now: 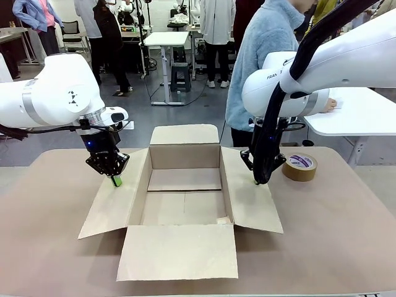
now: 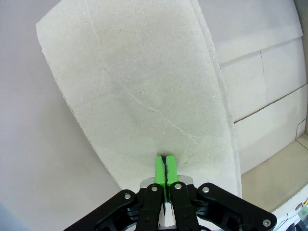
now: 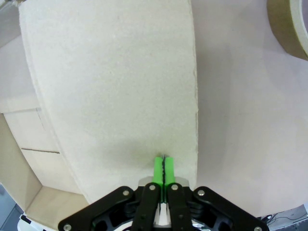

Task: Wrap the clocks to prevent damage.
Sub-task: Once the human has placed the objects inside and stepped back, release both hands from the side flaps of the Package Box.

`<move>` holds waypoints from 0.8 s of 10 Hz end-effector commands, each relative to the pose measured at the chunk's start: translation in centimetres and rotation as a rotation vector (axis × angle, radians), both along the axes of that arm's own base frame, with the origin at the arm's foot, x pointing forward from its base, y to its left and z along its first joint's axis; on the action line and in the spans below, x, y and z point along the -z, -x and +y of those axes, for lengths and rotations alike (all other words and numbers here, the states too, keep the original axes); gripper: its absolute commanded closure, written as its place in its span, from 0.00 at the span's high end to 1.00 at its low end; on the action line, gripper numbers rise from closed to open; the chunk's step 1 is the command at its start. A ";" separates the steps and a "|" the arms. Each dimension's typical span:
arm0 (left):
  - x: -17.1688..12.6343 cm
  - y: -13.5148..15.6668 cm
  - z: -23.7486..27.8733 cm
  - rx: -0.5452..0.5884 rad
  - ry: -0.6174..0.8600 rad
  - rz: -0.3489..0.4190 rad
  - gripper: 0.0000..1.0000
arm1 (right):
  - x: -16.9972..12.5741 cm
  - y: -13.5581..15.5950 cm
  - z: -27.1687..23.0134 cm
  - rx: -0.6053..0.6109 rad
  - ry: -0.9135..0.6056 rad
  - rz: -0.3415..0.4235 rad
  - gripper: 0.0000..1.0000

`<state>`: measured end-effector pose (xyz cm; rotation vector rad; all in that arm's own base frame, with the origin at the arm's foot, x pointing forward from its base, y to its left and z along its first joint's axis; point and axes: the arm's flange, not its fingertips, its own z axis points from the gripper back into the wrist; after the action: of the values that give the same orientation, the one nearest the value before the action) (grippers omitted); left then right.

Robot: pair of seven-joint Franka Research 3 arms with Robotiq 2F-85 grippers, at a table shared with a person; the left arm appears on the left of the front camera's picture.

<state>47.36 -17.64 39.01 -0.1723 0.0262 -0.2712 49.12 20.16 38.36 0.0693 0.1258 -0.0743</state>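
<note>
Left gripper (image 1: 116, 181): closed, green pads pressed flat together with nothing between them, pointing straight down.
Left gripper's spot: tip right on the left flap (image 1: 114, 207) near its far end; the wrist view (image 2: 165, 166) has pale cardboard spread out beneath it, contact or a hair above, can't tell.
Cardboard box (image 1: 179, 250): mid-tabletop, all four flaps splayed open, bare brown floor inside.
Right gripper (image 1: 260, 180): closed too, pads together and holding nothing, tip down at the right flap (image 1: 250, 198).
Tape roll (image 1: 300, 166): flat on the tabletop (image 1: 334, 235), just beyond the right flap.
Person (image 1: 260, 55): standing at the far side, light blue fleece.
</note>
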 end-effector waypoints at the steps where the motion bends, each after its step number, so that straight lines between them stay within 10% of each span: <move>1: 0.2 0.1 0.1 0.001 -0.003 0.001 0.00 | -0.1 0.1 0.1 0.006 0.001 0.001 0.00; 8: 0.2 0.1 0.1 0.001 -0.003 0.001 0.00 | -0.1 0.1 0.1 0.006 0.001 0.001 0.00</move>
<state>47.36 -17.64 39.01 -0.1723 0.0262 -0.2712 49.12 20.16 38.36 0.0693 0.1258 -0.0743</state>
